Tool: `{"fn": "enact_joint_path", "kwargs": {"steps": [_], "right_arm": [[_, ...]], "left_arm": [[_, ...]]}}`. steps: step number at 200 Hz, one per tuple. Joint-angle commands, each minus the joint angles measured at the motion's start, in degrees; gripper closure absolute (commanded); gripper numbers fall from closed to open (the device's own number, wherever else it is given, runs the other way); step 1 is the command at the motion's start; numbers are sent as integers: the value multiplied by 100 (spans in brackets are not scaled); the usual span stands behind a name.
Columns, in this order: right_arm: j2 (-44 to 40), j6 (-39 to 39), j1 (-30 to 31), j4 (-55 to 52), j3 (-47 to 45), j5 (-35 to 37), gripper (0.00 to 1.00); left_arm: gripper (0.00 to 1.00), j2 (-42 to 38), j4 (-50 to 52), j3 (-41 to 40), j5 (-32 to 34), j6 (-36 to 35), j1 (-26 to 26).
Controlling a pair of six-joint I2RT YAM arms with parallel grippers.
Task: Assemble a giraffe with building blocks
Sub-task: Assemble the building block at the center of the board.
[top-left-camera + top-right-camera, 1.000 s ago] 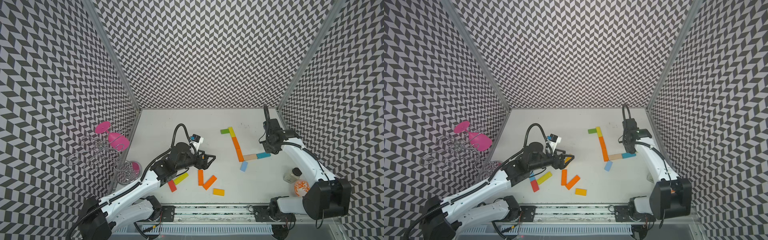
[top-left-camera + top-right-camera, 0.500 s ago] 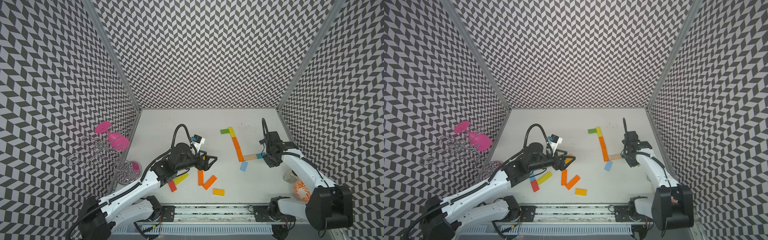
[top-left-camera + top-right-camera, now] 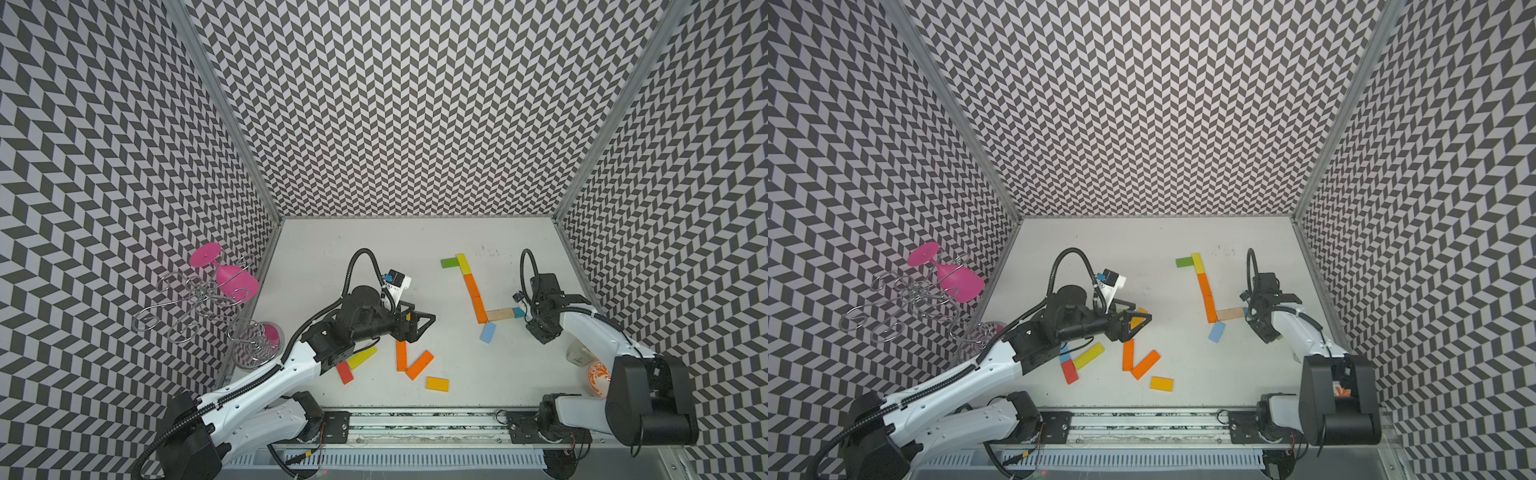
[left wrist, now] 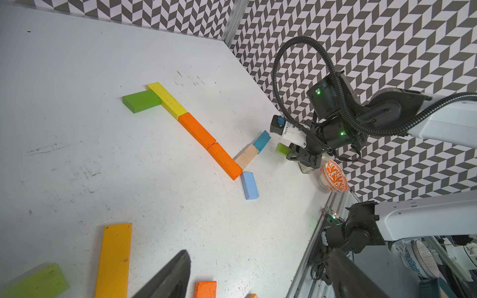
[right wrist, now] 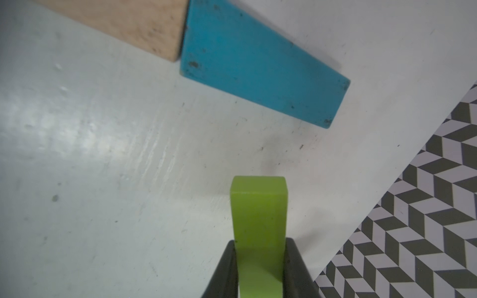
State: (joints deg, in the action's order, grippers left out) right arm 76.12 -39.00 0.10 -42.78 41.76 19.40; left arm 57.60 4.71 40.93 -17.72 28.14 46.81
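- The left gripper [image 3: 422, 328] hangs high over the loose blocks [image 3: 419, 364] near the front of the table [image 3: 332, 266]; its jaws stand wide apart with nothing between them; it sits above the far end of an orange block [image 3: 400, 355], and does not touch that block.
- In the middle lies the flat figure; a green block [image 3: 449, 262] makes the head; a yellow piece and two orange pieces run down as the neck; a tan block [image 3: 500, 314] and a teal block [image 3: 518, 312] lie end to end as the back; a light blue block [image 3: 488, 332] slants off below the neck's foot as a front leg.
- The right gripper [image 5: 259, 242] is clamped on a lime block [image 5: 258, 206]; the block lies roughly level close over the table, near the teal block's free end and apart from it.
- The step in hand looks like setting the rear leg; the next move calls for lowering the lime block, butting it against the teal end roughly parallel to the light blue leg, then letting go without nudging the back.
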Motion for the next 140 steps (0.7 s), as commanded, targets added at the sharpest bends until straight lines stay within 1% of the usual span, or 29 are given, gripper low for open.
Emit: {"fn": "enact_joint_path", "kwargs": {"steps": [1, 60, 75, 104, 140], "right_arm": [[59, -282, -150, 350, 44, -194, 100], [508, -620, -360, 640, -26, -217, 100], [609, -603, -462, 668, 65, -269, 100], [756, -580, -645, 721, 148, -147, 100], [1020, -451, -660, 734, 214, -261, 99]], "left_arm": [[15, -93, -114, -71, -75, -17, 43], [15, -91, -100, -62, -68, -25, 57], [15, -83, -69, -55, -61, -35, 74], [15, -56, -51, -96, -62, -57, 114], [15, -4, -78, -88, -84, -55, 129]]}}
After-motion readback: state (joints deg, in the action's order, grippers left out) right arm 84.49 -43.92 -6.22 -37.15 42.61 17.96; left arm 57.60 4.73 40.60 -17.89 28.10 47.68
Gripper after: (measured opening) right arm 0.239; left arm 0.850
